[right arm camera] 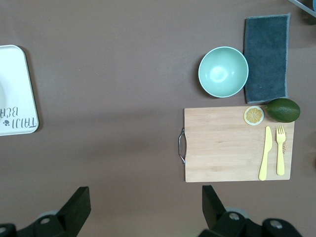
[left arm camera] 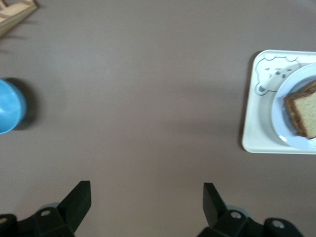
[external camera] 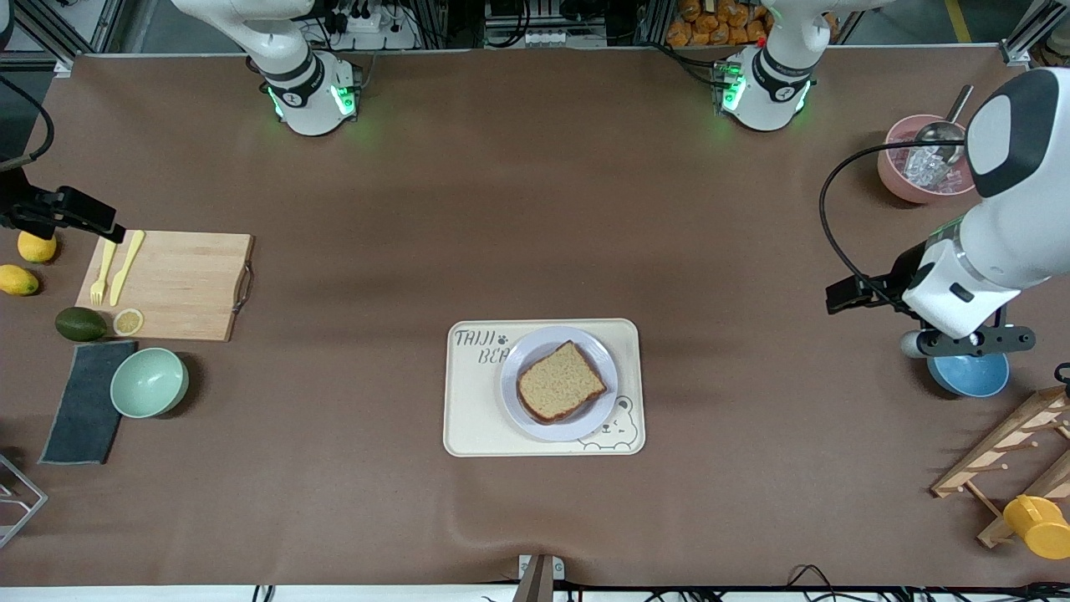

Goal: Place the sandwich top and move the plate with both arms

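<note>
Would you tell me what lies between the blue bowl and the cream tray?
Nothing: between the blue bowl and the tray, the left wrist view shows only bare brown table.

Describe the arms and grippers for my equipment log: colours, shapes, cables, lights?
Both arms are white and rounded with black joint bands. Their bases glow green. The left arm carries a looping black cable and a black wrist mount. The left gripper and right gripper are black with wedge-shaped jaws.

Tan bread slice, brown-crusted, lying flat atop the sandwich on round pale plate, itself on cream tray mid-bench.
</note>
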`<action>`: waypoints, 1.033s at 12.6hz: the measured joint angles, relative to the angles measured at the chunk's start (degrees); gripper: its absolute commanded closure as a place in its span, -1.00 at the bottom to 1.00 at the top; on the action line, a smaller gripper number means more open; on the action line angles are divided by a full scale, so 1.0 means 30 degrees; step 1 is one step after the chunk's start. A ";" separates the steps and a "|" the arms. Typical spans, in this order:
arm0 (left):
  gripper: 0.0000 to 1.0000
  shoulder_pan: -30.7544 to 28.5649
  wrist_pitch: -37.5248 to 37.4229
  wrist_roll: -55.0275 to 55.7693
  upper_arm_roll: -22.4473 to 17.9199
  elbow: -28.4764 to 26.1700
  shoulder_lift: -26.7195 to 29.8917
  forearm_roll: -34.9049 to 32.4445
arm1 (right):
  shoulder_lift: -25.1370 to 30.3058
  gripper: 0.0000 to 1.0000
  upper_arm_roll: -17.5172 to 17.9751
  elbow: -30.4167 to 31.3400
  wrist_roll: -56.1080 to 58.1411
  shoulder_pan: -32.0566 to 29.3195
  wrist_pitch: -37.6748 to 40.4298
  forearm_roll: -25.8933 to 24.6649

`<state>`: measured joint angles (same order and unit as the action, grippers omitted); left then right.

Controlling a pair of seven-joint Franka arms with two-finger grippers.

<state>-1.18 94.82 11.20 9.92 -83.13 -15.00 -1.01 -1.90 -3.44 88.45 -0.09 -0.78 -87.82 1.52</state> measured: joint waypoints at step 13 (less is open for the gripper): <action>-1.00 -0.0322 -0.0991 -0.0002 -0.0110 -0.0009 0.1716 -0.0514 | 0.0000 -1.00 0.0001 0.0000 0.0000 0.0000 0.0001 0.0000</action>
<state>-2.15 91.85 11.20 9.59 -83.15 -9.85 -2.55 -1.90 -3.43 88.45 -0.09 -0.78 -87.82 1.52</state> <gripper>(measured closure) 0.000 0.000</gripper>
